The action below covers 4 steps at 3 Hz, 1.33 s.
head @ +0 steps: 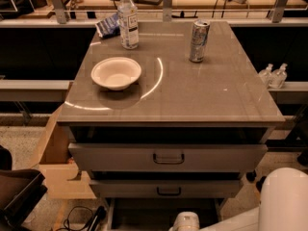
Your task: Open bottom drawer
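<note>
The grey cabinet shows the biggest drawer front (120, 158) and the mid-sized drawer front (125, 189), both shut. Below them is a plain dark grey recess (149, 213) with light side edges, which looks like the inside of the bottom drawer. That drawer's front and loop handle are hidden below the frame edge. My white arm (284, 201) comes in at the bottom right, and its rounded wrist (186, 222) sits at the bottom edge in front of that recess. My gripper is below the frame edge, out of view.
On the cabinet top (202, 95) stand a white bowl (116, 72), a water bottle (128, 19), a drink can (198, 41) and a blue packet (107, 25). An open cardboard box (55, 158) stands at the left. Cables (84, 218) lie on the floor. Two small bottles (272, 75) are at the right.
</note>
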### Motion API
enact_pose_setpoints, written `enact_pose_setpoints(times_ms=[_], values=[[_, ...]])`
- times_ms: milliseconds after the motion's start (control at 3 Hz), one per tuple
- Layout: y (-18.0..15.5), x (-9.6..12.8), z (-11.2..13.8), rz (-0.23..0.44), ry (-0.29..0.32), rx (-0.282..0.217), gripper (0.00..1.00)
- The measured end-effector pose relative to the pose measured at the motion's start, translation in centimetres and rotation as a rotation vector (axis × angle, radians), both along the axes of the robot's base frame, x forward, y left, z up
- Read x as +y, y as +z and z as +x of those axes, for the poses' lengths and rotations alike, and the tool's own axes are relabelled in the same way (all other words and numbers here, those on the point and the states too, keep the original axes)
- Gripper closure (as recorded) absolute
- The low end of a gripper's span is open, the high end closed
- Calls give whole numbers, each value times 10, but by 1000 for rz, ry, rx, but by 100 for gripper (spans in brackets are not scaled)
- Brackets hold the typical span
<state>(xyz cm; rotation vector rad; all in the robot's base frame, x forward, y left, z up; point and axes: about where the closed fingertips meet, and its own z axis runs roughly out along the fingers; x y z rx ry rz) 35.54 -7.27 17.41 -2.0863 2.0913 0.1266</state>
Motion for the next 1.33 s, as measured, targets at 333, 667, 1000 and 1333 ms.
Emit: enact_pose_setpoints(times_ms=[333, 667, 1000, 1333], values=[[11, -1, -12, -2, -10, -11, 100], [43, -9, -27, -22, -23, -62, 100], [81, -21, -23, -44, -12, -113, 100], [101, -32, -10, -59, 3, -155, 100]])
